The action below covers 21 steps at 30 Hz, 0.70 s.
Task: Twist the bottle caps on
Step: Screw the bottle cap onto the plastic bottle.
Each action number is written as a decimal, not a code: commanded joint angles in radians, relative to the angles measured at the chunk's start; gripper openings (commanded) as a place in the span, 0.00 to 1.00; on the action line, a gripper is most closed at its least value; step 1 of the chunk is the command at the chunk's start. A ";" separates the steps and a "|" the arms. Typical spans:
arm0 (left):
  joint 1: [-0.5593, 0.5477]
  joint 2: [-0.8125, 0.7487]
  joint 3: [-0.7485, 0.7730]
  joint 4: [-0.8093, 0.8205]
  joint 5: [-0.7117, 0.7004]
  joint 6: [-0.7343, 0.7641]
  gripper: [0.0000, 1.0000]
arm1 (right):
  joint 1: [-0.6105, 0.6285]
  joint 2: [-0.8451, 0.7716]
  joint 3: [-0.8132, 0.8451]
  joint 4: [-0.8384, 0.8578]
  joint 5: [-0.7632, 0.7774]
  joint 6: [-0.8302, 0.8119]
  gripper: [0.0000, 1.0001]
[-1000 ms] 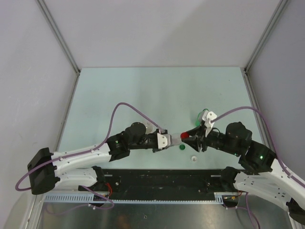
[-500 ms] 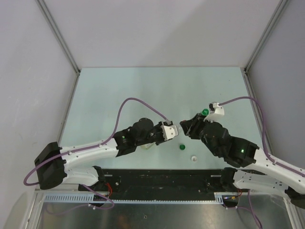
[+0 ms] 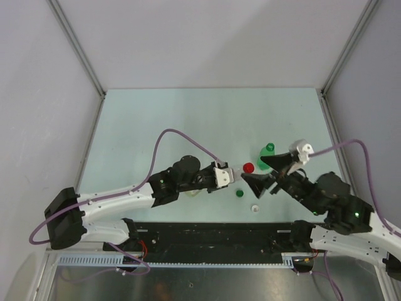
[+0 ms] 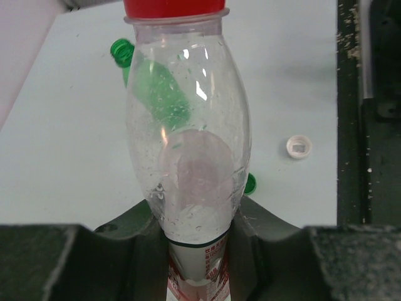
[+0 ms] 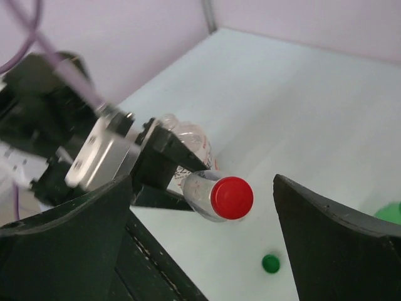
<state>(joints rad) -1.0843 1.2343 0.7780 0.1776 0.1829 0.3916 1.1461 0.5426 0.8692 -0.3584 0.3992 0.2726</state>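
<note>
The right gripper [image 3: 262, 172] has let go. A second ago its black fingers were pinched on the small round red plastic screw cap [image 3: 249, 167]; now its jaws stand spread wide. In the right wrist view the red cap [image 5: 232, 197] sits in the gap between the two fingers [image 5: 69, 251], touching neither.

The left gripper [image 3: 227, 178] has not changed its hold. It stays clenched around the lower body of the small clear plastic bottle with a red-and-white label [image 4: 188, 157], and the bottle is tilted steeply, cap end up, neck pointing toward the right gripper. The red cap [image 4: 174, 7] sits on the neck of the clear bottle [image 5: 188, 141]; how tightly it is screwed cannot be told.

On the pale table [image 3: 188, 119], a small round green cap [image 3: 240, 193] of plastic lies just below the bottle's neck, near the right gripper's lower finger. A small round white cap [image 3: 255, 208] lies open side up a little nearer the arm bases. The green plastic bottle [image 3: 268, 150] is just beyond the right gripper's upper finger.
</note>
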 commanded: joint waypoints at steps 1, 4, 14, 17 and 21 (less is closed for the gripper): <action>-0.004 -0.060 -0.004 0.023 0.143 0.037 0.11 | 0.002 -0.087 0.006 -0.064 -0.268 -0.336 0.99; -0.004 -0.079 -0.005 -0.027 0.205 0.059 0.11 | 0.003 -0.096 0.009 -0.128 -0.348 -0.424 0.97; -0.003 -0.104 -0.007 -0.076 0.238 0.078 0.11 | 0.003 -0.036 0.010 -0.165 -0.379 -0.492 0.79; -0.003 -0.098 -0.005 -0.078 0.235 0.078 0.11 | 0.003 -0.029 0.010 -0.160 -0.384 -0.488 0.75; -0.003 -0.094 -0.009 -0.078 0.236 0.078 0.11 | 0.003 -0.027 0.009 -0.155 -0.382 -0.469 0.68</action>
<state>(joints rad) -1.0843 1.1488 0.7719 0.0910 0.3973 0.4465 1.1461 0.5137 0.8696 -0.5266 0.0292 -0.1936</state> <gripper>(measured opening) 0.371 0.724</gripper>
